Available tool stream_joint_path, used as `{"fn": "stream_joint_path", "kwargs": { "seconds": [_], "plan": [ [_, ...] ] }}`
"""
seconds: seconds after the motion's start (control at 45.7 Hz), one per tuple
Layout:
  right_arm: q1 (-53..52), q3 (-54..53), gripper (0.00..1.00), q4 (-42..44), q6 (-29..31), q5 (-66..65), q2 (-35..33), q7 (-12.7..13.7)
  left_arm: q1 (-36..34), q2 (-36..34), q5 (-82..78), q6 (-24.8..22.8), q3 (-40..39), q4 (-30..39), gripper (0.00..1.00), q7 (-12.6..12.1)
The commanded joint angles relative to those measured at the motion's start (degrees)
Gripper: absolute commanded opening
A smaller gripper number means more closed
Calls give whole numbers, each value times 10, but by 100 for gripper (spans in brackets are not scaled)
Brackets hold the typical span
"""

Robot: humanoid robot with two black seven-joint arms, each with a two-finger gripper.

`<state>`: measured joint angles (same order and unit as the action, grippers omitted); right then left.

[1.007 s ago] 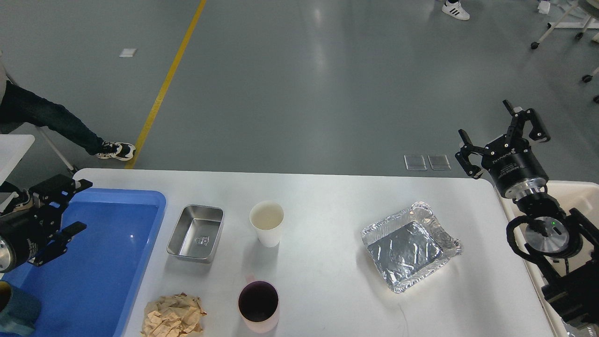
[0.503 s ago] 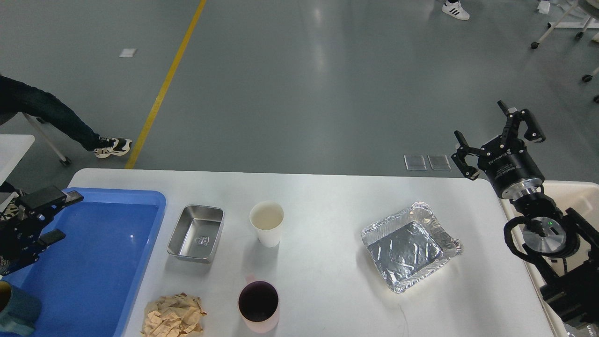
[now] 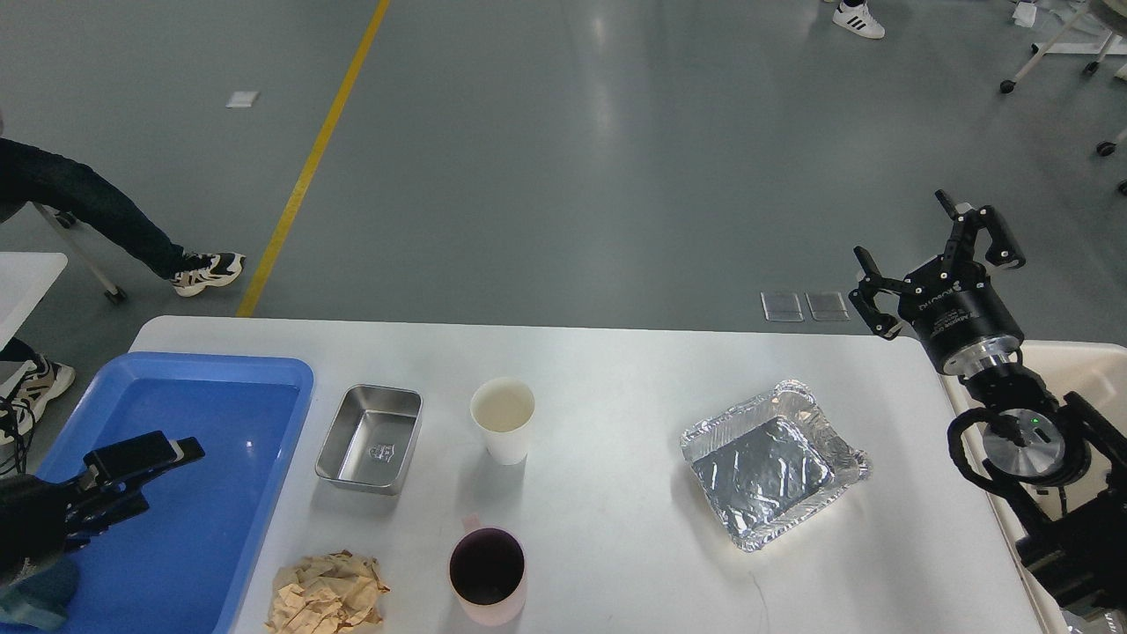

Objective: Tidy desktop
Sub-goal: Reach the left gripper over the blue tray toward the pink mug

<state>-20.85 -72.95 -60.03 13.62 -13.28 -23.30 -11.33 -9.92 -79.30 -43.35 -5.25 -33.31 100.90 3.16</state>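
Observation:
The white desktop [image 3: 616, 387] holds a steel tray [image 3: 370, 438], a white paper cup [image 3: 503, 420], a pink mug [image 3: 487, 577], a crumpled brown paper ball [image 3: 326, 597] and a foil tray [image 3: 773, 462]. My left gripper [image 3: 163, 480] is open and empty, over the blue tray [image 3: 220, 528] at the left, well apart from the steel tray. My right gripper [image 3: 933, 260] is open and empty, raised over the desktop's far right corner, beyond the foil tray.
A beige bin [image 3: 1079, 361] stands off the right edge, under my right arm. A teal cup [image 3: 35, 599] lies at the blue tray's near left corner, partly hidden by my left arm. A person's legs [image 3: 106, 229] are at the far left.
My left gripper has moved from the blue tray's far left corner toward me and now sits lower over the tray. My right gripper shifted slightly and then held still. The person's legs moved.

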Motion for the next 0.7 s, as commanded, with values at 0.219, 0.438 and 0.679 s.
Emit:
{"fn": "stream_joint_path", "kwargs": {
  "seconds": [0.219, 0.438, 0.679],
  "plan": [
    [1, 0, 100, 0, 0, 0, -1, 0, -52, 30, -67, -53, 0, -11, 99, 6],
    [-2, 0, 100, 0, 0, 0, -1, 0, -120, 121, -122, -125, 3, -39, 99, -3],
    [0, 0, 100, -1, -2, -8, -6, 0, -134, 238, -193, -122, 41, -66, 99, -69]
  ]
}}
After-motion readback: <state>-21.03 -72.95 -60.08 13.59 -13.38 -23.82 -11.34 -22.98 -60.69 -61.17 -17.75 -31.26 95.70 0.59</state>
